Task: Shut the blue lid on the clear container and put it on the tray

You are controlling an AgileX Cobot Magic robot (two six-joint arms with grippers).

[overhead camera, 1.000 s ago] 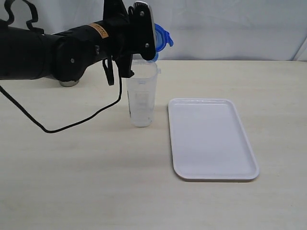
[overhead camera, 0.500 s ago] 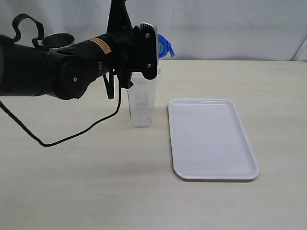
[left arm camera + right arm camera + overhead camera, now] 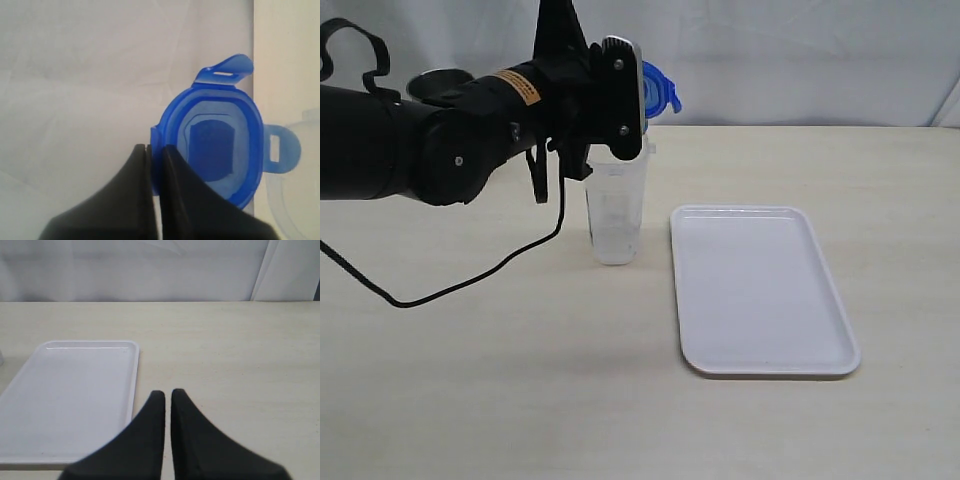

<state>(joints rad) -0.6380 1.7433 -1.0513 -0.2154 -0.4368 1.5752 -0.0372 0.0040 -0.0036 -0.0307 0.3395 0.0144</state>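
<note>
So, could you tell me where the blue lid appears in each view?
Exterior view: the blue lid is upper middle, just above the clear container.
Left wrist view: mid-picture, its edge pinched in the left gripper's fingers.
Right wrist view: not in it.
Shared landmark: the clear container's rim, seen near the lid in both the exterior and left wrist views.

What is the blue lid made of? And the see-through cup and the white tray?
The blue lid looks like thin, smooth plastic: light glows through it and it has moulded snap tabs. The clear container is probably hard plastic too, see-through with faint marks, though glass can't be ruled out. The tray seems glossy white plastic, with rounded corners and a low rim.
</note>
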